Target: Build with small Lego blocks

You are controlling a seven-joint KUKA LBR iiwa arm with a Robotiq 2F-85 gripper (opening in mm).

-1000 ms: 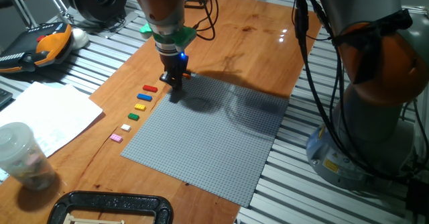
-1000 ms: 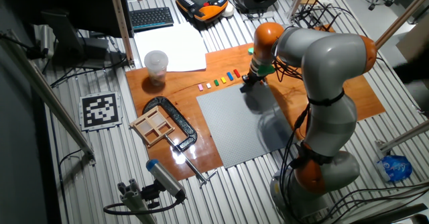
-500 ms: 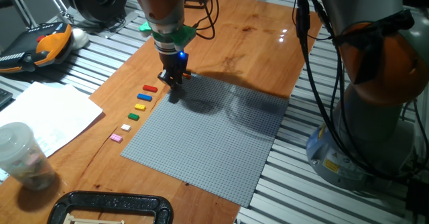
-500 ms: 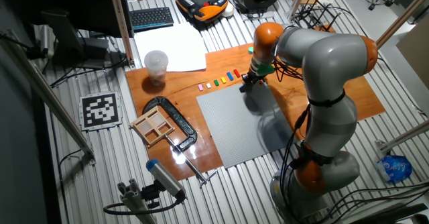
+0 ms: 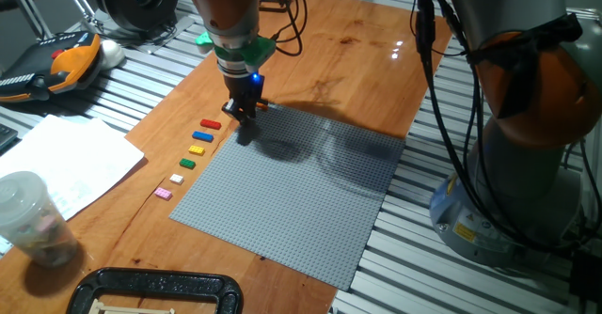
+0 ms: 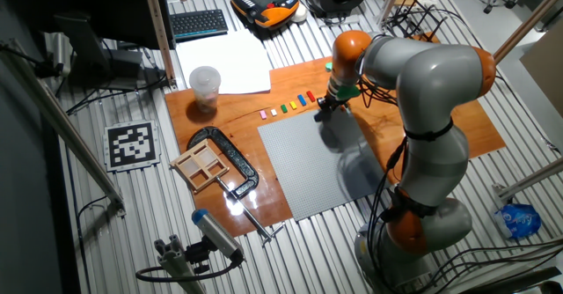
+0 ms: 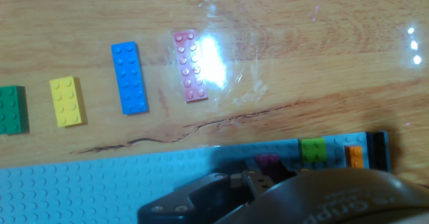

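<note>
Small Lego blocks lie in a row on the wood left of the grey baseplate (image 5: 292, 196): red (image 5: 210, 123), blue (image 5: 202, 136), yellow (image 5: 196, 149), green (image 5: 187, 163), white (image 5: 176, 179) and pink (image 5: 163, 193). My gripper (image 5: 243, 121) stands low over the plate's far left corner, just right of the red block. The hand view has the red (image 7: 190, 65), blue (image 7: 129, 77), yellow (image 7: 68, 101) and green (image 7: 10, 109) blocks on wood. On the plate edge (image 7: 100, 184) sit magenta (image 7: 268, 162), green (image 7: 312, 149), orange (image 7: 354, 156) and dark (image 7: 377, 150) blocks. The gripper (image 7: 258, 178) hides part of the magenta one, and its finger gap does not show.
A plastic cup (image 5: 28, 218) and paper sheets (image 5: 66, 159) lie at the left. A black clamp (image 5: 155, 290) sits at the near table edge. An orange pendant (image 5: 66, 60) rests at the far left. The robot base (image 5: 527, 135) and cables stand at the right.
</note>
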